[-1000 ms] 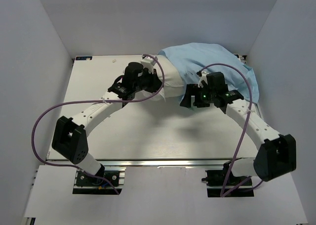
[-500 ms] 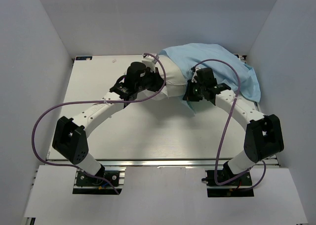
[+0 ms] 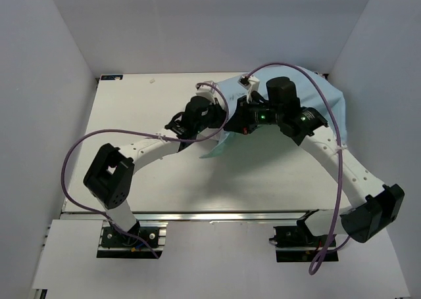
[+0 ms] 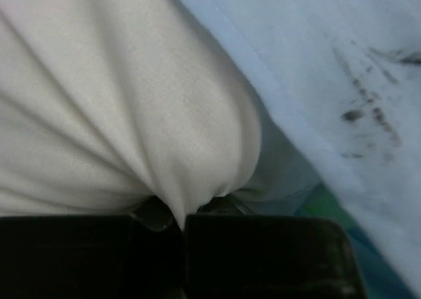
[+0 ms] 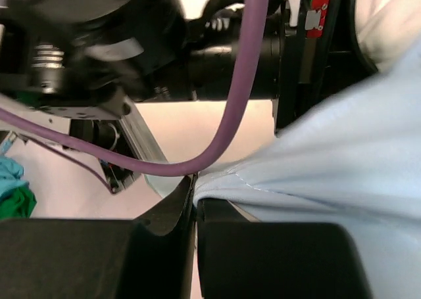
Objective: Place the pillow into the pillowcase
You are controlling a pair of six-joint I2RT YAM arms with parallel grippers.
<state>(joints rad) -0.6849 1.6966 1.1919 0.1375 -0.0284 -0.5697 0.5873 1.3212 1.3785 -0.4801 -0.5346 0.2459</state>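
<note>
Left claw (image 4: 183, 221) pinching white pillow (image 4: 125, 108), right claw (image 5: 195, 204) clenched on pale-blue pillowcase (image 5: 342, 161) hem — claws close together

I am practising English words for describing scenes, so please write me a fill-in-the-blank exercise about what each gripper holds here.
1. The left gripper is shut on the white ____.
2. The right gripper is shut on the hem of the light blue ____.
3. The cable across the right wrist view is ____ in colour.
Missing words: pillow; pillowcase; purple.
</note>
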